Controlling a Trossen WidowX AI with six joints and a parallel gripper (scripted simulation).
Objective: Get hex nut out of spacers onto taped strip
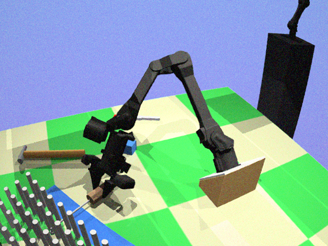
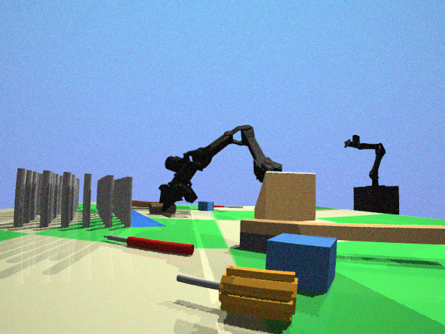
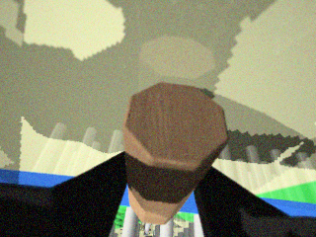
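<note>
My gripper [image 1: 100,187] [image 2: 165,207] [image 3: 162,161] is shut on the brown wooden handle [image 1: 95,194] [image 3: 173,143] of a hook tool. Its thin grey rod [image 1: 74,210] runs from the handle over the blue taped strip [image 1: 110,234] [image 2: 143,220] into the front rows of the standing grey spacers [image 1: 36,214] [image 2: 65,201]. The rod's tip is hidden among the spacers. In the wrist view the handle's end fills the middle, with spacers behind and below it. I cannot see the hex nut in any view.
A hammer [image 1: 51,153] lies left of the arm, a small blue block [image 1: 130,147] [image 2: 205,205] behind the gripper. A red-handled tool [image 2: 158,245], an orange-handled tool [image 2: 256,296] and a blue cube [image 2: 302,260] lie near the exterior camera. A brown board [image 1: 233,183] [image 2: 287,195] stands at the arm's base.
</note>
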